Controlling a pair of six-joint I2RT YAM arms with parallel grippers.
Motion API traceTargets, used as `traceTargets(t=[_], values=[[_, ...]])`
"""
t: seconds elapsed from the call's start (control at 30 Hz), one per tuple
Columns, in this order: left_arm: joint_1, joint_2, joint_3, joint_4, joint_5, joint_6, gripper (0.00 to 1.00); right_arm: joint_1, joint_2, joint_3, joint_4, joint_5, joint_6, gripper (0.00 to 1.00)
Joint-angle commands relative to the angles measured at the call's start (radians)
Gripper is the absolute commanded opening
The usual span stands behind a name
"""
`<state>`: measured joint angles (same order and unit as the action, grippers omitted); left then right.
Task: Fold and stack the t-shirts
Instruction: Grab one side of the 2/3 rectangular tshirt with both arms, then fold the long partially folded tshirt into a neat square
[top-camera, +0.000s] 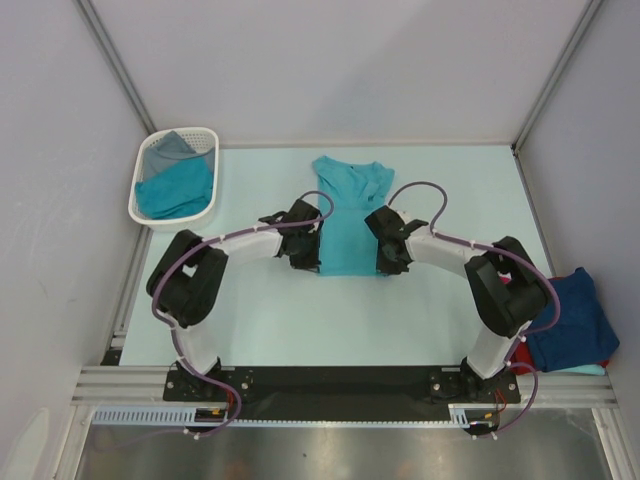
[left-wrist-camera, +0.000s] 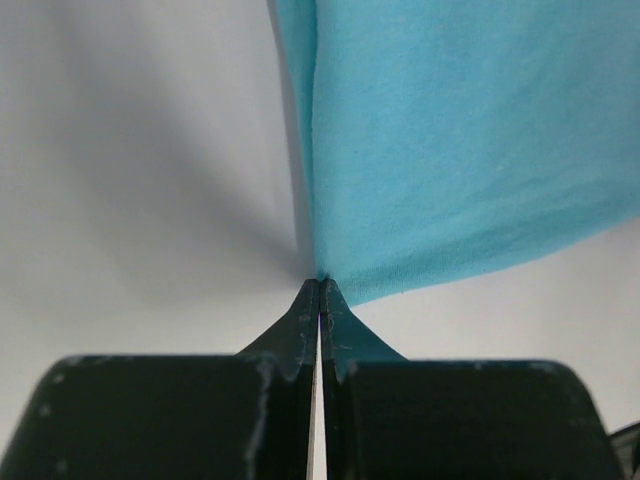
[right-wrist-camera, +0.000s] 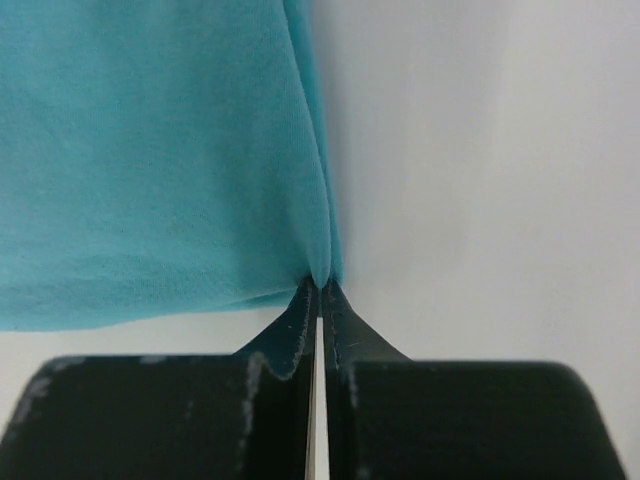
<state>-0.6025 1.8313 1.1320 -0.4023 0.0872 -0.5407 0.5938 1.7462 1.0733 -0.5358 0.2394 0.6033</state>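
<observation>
1. The left arm (top-camera: 188, 285) and right arm (top-camera: 505, 288) reach forward, elbows bowed outward, wrists angled inward.
2. The left gripper (top-camera: 316, 262) has its jaws pressed together, pinching a corner of the teal t-shirt (top-camera: 350, 215).
3. The right gripper (top-camera: 386, 262) pinches the opposite corner likewise.

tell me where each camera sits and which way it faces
top external: above and behind the robot, looking down on the table; left arm and right arm show whole, plus teal shirt, basket, navy shirt.
left wrist: on the left arm, looking along the shut left gripper at a hem corner.
right wrist: on the right arm, looking along the shut right gripper at the other corner.
shared: both wrist views show the teal shirt pinched, table behind.
</observation>
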Motion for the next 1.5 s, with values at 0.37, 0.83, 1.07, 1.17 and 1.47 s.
traceTargets(t=[0.37, 0.83, 1.07, 1.17, 1.47], values=[[-0.155, -0.227, -0.104, -0.162, -0.004, -0.004, 0.0, 0.176, -0.146, -0.147, -0.21, -0.057, 0.142, 0.0], [-0.169, -0.314, -0.222, -0.211, 0.0, 0.004, 0.0, 0.213, -0.218, -0.188, -0.25, -0.048, 0.194, 0.0], [-0.169, -0.287, -0.068, -0.262, -0.044, 0.019, 0.0, 0.189, -0.22, 0.002, -0.325, 0.043, 0.15, 0.0], [-0.169, -0.277, 0.017, -0.289, -0.058, 0.027, 0.0, 0.172, -0.22, 0.076, -0.351, 0.067, 0.13, 0.0], [-0.152, -0.261, 0.193, -0.342, -0.138, 0.054, 0.0, 0.106, -0.232, 0.166, -0.354, 0.135, 0.096, 0.0]])
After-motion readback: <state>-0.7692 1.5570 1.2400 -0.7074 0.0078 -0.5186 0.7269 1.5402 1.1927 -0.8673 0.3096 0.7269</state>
